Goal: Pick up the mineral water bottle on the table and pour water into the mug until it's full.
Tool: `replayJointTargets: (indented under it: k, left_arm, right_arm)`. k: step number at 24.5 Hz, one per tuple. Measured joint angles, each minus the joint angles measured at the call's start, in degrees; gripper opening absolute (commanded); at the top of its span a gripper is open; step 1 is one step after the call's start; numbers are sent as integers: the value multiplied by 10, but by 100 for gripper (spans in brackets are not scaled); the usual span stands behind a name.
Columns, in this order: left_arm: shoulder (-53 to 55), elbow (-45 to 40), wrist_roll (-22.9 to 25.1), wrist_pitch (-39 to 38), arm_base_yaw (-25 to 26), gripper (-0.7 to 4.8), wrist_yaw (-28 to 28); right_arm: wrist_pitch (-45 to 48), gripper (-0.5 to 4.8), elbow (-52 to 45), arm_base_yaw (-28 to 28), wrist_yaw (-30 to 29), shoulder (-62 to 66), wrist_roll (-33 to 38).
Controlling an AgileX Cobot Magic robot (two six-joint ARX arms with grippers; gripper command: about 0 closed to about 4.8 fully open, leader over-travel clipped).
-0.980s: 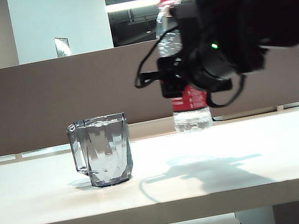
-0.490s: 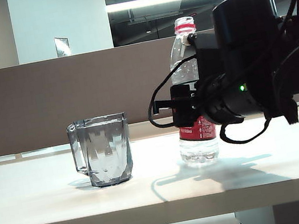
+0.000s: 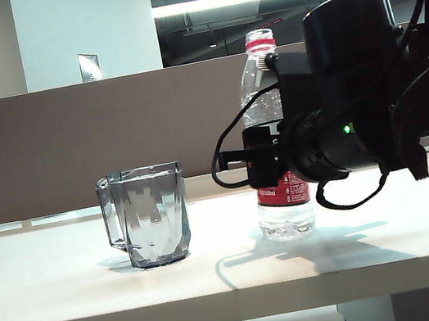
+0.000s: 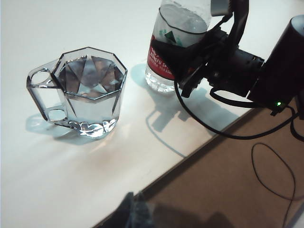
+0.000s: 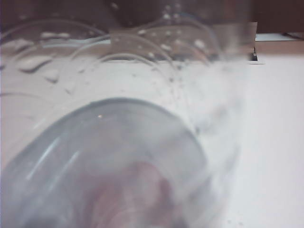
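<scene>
Pouring looks done: mug near full, bottle upright on tabletop, right of mug. Right claw clamped round bottle's label. Next: release, withdraw without tipping bottle. Left claw at exterior view's left edge; shut, empty. Right wrist view blurred by bottle wall; claw fingers hard to make out.

Mug smoky grey, clear, faceted. Bottle right of mug: clear plastic, red neck ring, red label with white print, green mountain logo. Table cream, pale front edge. Right gripper black, clamped on bottle label, green light lit behind it on the arm. Left gripper black, at top left of exterior view.
</scene>
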Motion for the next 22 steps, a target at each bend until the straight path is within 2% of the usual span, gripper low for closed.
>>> replayJointTargets:
  k: [3, 11, 16, 22]
  left_arm:
    - [0, 0, 0, 0, 0, -5, 0]
    - [0, 0, 0, 0, 0, -5, 0]
    - [0, 0, 0, 0, 0, -5, 0]
    - [0, 0, 0, 0, 0, -5, 0]
  right_arm:
    - [-5, 339, 2, 1, -1, 0, -23]
    - [-19, 350, -10, 2, -1, -7, -60]
    - [-24, 406, -46, 7, -3, -39, -90]
    - [-26, 410, -81, 5, -6, -68, -94]
